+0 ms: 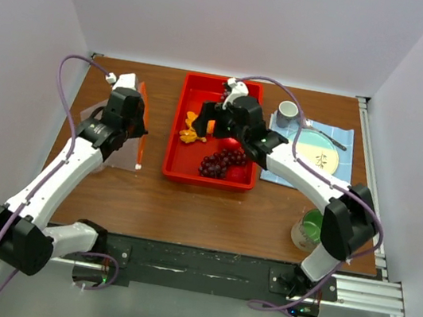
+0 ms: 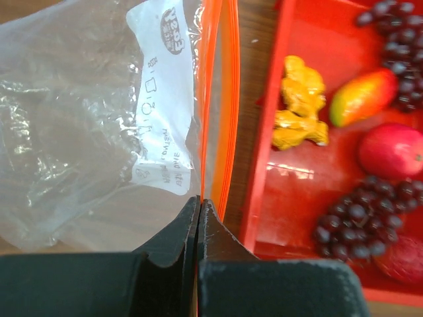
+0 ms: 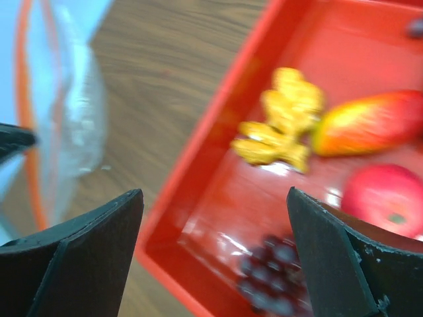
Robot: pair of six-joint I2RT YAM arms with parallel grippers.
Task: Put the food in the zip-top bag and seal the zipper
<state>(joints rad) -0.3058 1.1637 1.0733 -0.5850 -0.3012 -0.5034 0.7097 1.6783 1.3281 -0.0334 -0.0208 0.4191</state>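
Observation:
The zip-top bag (image 2: pixel 86 132) is clear and crinkly with a white label; it stands on edge left of the red tray (image 2: pixel 264 165). My left gripper (image 2: pixel 199 201) is shut on the bag's mouth edge beside the orange-red zipper (image 2: pixel 221 99); it also shows in the top view (image 1: pixel 133 132). My right gripper (image 3: pixel 215 195) is open and empty, hovering over the tray's left side (image 1: pixel 208 122). In the tray lie a yellow cluster (image 3: pixel 281 119), a red-and-yellow mango (image 3: pixel 373 122), a red fruit (image 3: pixel 390 198) and purple grapes (image 3: pixel 274 264). A second grape bunch (image 2: pixel 396 39) lies farther back.
A blue cloth (image 1: pixel 343 139) at the right carries a plate (image 1: pixel 320 156) and a grey cup (image 1: pixel 287 113). A glass with green contents (image 1: pixel 309 226) stands near my right arm's elbow. The tray's raised rim (image 1: pixel 199 84) sits between the bag and the food.

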